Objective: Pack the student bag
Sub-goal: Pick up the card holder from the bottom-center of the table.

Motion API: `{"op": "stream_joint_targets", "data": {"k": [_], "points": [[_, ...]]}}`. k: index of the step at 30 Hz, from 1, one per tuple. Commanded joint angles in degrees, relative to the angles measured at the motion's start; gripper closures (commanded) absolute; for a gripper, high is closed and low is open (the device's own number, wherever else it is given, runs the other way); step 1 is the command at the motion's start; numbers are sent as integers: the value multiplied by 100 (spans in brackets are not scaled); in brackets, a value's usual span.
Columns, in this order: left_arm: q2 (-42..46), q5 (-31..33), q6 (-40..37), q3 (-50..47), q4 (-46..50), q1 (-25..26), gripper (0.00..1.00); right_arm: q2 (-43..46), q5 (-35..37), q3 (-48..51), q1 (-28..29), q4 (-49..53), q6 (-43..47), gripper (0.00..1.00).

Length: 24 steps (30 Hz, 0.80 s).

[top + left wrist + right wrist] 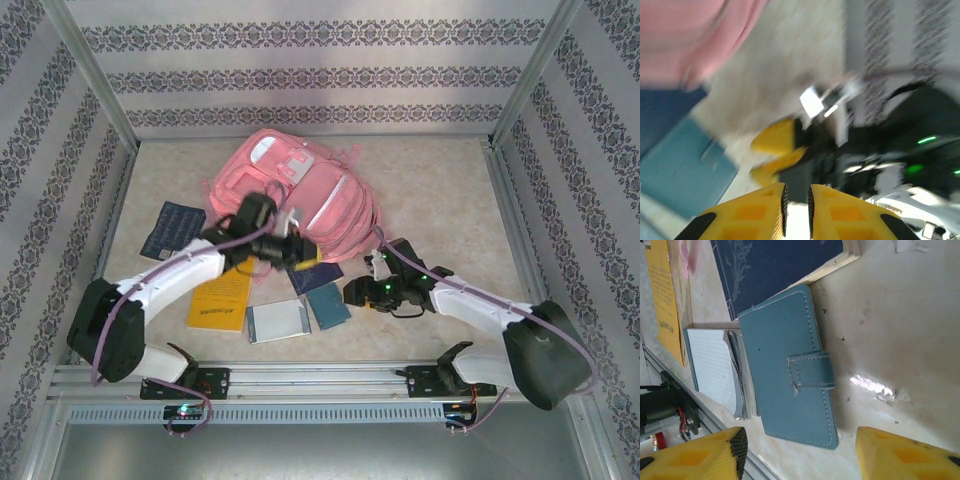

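backpack point(300, 185) lies just beyond the narrow, empty left tool point(797, 191); right tool point(800, 440) gapes wide above a teal wallet point(785, 375).

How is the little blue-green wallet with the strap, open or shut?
Shut. The flat teal leather wallet has its strap tab wrapped over the edge onto the cover, and no inside shows.
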<state>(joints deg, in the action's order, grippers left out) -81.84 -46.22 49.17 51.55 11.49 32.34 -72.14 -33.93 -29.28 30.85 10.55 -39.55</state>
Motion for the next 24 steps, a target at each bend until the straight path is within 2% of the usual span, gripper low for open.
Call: {"op": "stream_joint_targets", "data": {"k": [1, 6, 13, 19, 24], "points": [[13, 181, 529, -684, -943, 221, 83, -364, -179, -23, -44, -610, -136, 44], [21, 181, 761, -1420, -1575, 303, 85, -979, -264, -113, -48, -896, -123, 45], [-228, 117, 804, -1865, -2144, 302, 90, -1142, 113, -336, -40, -769, 123, 48], [-443, 8, 829, -2034, -2482, 307, 92, -1664, -385, -465, 96, -1042, 67, 51], [-645, -61, 825, -2138, -2697, 308, 94, -1672, -819, -341, 167, -1422, -191, 52]]}}
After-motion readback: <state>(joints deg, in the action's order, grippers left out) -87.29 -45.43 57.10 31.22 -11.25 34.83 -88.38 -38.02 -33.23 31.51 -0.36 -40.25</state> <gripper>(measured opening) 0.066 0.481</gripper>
